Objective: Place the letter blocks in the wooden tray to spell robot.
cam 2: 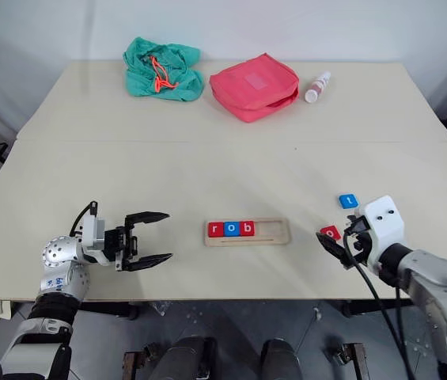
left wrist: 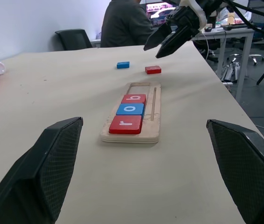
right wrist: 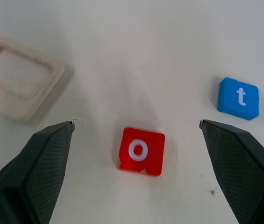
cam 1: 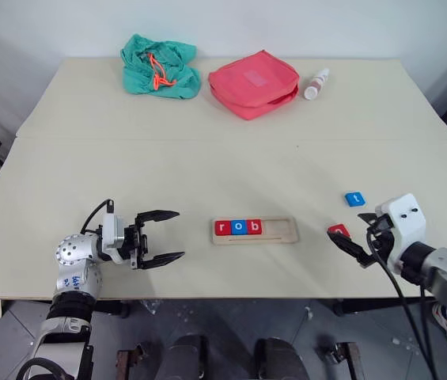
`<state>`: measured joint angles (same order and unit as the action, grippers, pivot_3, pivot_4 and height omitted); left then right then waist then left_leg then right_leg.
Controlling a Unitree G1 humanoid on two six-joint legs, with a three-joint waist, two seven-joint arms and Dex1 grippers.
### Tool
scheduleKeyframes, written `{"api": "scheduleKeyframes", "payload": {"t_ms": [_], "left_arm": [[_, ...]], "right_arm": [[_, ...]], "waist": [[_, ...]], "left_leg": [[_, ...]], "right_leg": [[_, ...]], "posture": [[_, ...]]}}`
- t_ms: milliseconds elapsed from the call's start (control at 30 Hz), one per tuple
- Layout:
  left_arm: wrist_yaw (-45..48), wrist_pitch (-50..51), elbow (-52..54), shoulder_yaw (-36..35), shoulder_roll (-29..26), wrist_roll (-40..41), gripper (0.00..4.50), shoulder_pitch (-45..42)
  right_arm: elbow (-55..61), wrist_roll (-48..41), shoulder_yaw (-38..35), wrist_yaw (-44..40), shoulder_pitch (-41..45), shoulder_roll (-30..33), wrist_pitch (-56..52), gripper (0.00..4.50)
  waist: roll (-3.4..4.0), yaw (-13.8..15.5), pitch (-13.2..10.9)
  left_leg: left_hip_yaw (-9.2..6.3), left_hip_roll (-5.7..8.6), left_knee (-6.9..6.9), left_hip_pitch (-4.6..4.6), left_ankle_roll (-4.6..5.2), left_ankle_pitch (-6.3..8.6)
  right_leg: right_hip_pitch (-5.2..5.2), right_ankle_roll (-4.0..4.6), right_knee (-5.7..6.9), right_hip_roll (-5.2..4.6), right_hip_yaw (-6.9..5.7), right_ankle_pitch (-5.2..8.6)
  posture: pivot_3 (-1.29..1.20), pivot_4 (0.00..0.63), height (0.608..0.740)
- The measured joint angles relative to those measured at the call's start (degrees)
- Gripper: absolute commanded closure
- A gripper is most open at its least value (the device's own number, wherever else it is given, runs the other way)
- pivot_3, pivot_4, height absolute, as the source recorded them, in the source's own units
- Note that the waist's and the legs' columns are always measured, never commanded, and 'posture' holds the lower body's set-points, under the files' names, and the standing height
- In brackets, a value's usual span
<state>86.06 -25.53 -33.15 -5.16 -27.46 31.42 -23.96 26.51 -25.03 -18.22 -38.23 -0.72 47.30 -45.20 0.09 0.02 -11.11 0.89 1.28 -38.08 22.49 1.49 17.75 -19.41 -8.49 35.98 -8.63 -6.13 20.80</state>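
Note:
The wooden tray [cam 1: 283, 231] lies near the table's front edge, between my two arms. Its left part holds three letter blocks in a row: red r [cam 1: 222, 228], blue o [cam 1: 239, 227] and red b [cam 1: 255, 227]. To the tray's right, a red o block [right wrist: 141, 150] lies flat on the table. A blue t block [right wrist: 238, 98] sits a little farther back and to the right. My right gripper [right wrist: 137, 124] hovers open just over the red o block, one finger on each side, holding nothing. My left gripper [cam 1: 180, 233] stands open and empty left of the tray, pointing toward it.
At the back of the table lie a green cloth [cam 1: 160, 66], a red pouch [cam 1: 253, 82] and a small white bottle [cam 1: 316, 83]. A seated person [left wrist: 127, 23] and office desks show beyond the table's right end in the left wrist view.

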Motion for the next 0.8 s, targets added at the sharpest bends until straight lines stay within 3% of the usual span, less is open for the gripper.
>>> {"api": "scheduleKeyframes", "payload": {"t_ms": [100,267,800], "left_arm": [[0.00,-0.02,0.90,0.00,0.11,0.00,0.00,0.72],[-0.03,-0.07,2.45,-0.29,0.35,0.03,0.00,2.44],[-0.81,0.51,12.40,-2.72,-0.23,0.23,0.00,11.62]], "right_arm": [[-5.43,2.64,2.27,-9.23,-0.06,7.82,7.70,0.02],[-16.11,6.02,8.97,-19.90,6.47,12.77,17.48,0.02],[-47.86,20.78,27.45,-37.06,32.08,10.44,44.25,0.02]], "waist": [[-0.02,-0.01,0.00],[-0.02,-0.13,0.00],[-0.02,-0.29,0.00]], "left_leg": [[0.04,-0.04,0.00,-0.02,0.02,0.00],[0.07,-0.06,-0.02,-0.03,0.02,0.00],[0.07,-0.09,-0.08,0.00,0.01,0.00]], "right_leg": [[0.05,0.00,-0.05,0.00,-0.02,0.00],[0.05,0.00,-0.06,0.00,-0.03,0.00],[0.05,0.00,-0.11,-0.01,-0.08,0.00]], "posture": [[0.00,0.150,0.740],[0.00,0.150,0.740],[0.00,0.150,0.740]]}}
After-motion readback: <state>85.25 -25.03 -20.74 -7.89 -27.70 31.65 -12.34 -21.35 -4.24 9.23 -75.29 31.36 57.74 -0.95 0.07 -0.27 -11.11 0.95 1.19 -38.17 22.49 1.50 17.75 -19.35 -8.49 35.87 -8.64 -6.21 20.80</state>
